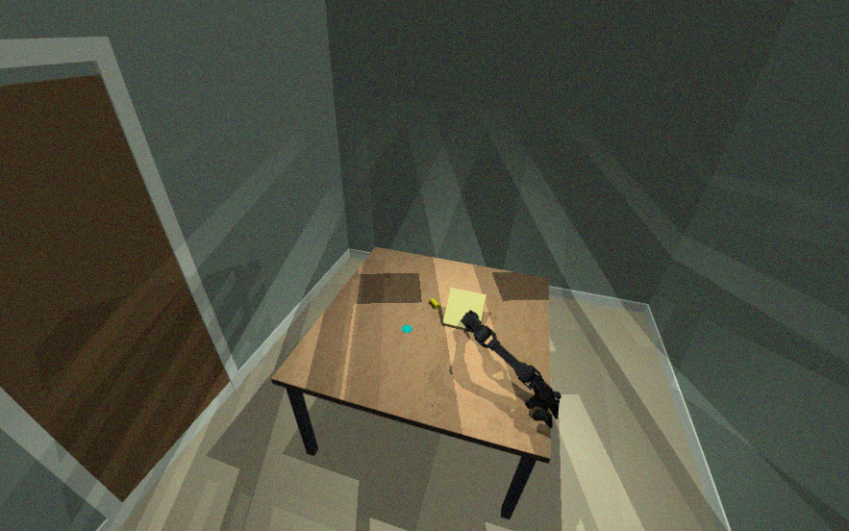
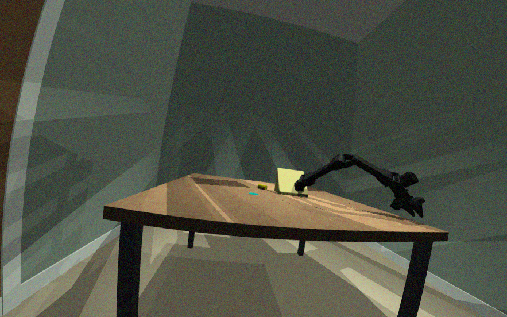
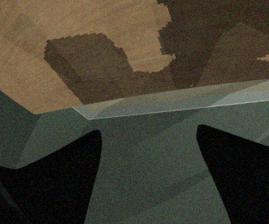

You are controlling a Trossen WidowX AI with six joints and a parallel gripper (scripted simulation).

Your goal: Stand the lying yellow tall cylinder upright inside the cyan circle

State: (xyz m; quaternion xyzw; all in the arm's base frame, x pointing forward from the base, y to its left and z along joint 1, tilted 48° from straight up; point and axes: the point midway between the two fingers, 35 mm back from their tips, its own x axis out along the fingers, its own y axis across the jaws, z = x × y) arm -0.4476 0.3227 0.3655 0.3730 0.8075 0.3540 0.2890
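The yellow cylinder (image 1: 434,303) (image 2: 262,186) lies on its side on the table, left of the pale yellow panel. The flat cyan circle (image 1: 406,329) (image 2: 253,193) lies on the table, a little nearer the front than the cylinder, with nothing standing on it. My gripper (image 1: 543,419) (image 2: 418,216) (image 3: 150,134) is open and empty. It hangs above the table's right edge, far from both the cylinder and the circle. Neither of them shows in the wrist view, where wood, a wall and a pale skirting strip appear beyond the fingers.
A pale yellow slanted panel (image 1: 463,303) (image 2: 289,179) stands beside the arm's base, between the cylinder and the arm. The wooden table (image 1: 381,369) (image 2: 208,204) carries broad shadows. Its right edge lies below the outstretched arm.
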